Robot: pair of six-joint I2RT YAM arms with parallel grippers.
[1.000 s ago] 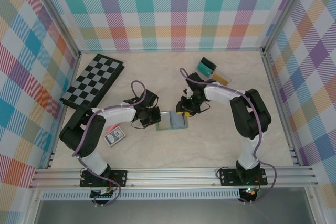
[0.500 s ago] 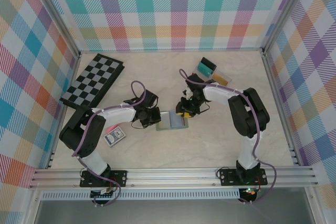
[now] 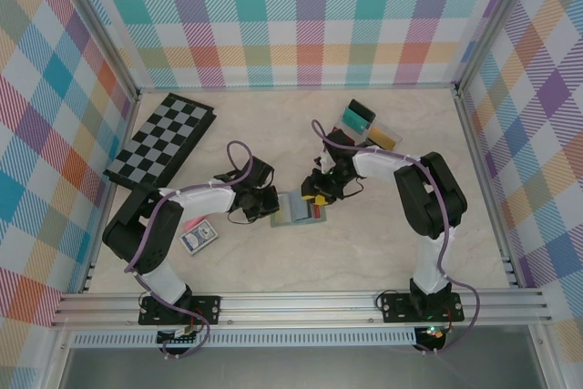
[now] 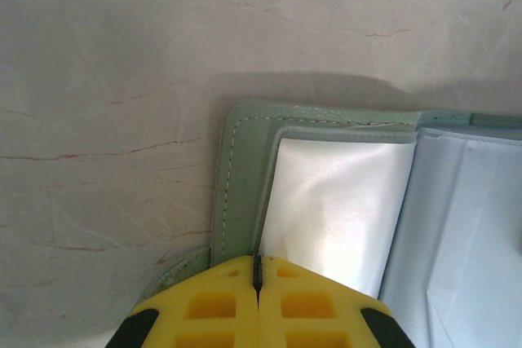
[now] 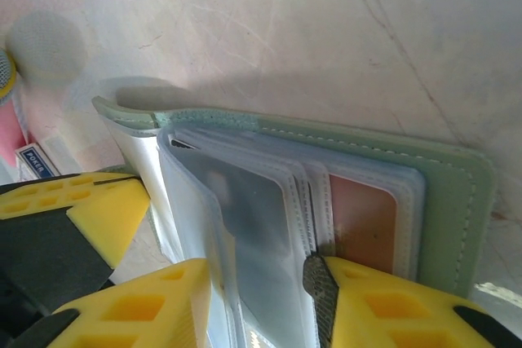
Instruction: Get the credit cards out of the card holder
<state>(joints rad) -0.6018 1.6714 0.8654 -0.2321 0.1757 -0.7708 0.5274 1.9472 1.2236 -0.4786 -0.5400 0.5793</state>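
The grey-green card holder (image 3: 290,209) lies open on the table between both arms. My left gripper (image 3: 271,206) is shut on its left cover edge (image 4: 241,177), yellow fingertips (image 4: 220,299) pressed together there. My right gripper (image 5: 261,279) stands open over the right half, with the clear plastic sleeves (image 5: 245,226) passing between its fingers. A red credit card (image 5: 367,218) sits in the rightmost sleeve, also seen from above as the red card (image 3: 315,210). A dark card (image 5: 253,201) shows dimly through a sleeve. A teal card (image 3: 357,117) and a yellow-gold card (image 3: 386,138) lie at the back right.
A clear tray (image 3: 372,127) holds those two cards at the back right. The folded checkered board (image 3: 159,138) lies at the back left. A blue-patterned playing-card pack (image 3: 199,239) rests beside the left arm. Metal frame rails and plaid walls enclose the table.
My right gripper's jaws have spread wider and shifted slightly back-left. The sleeves have turned over, so the red card now shows from above. The left gripper has kept its grip.
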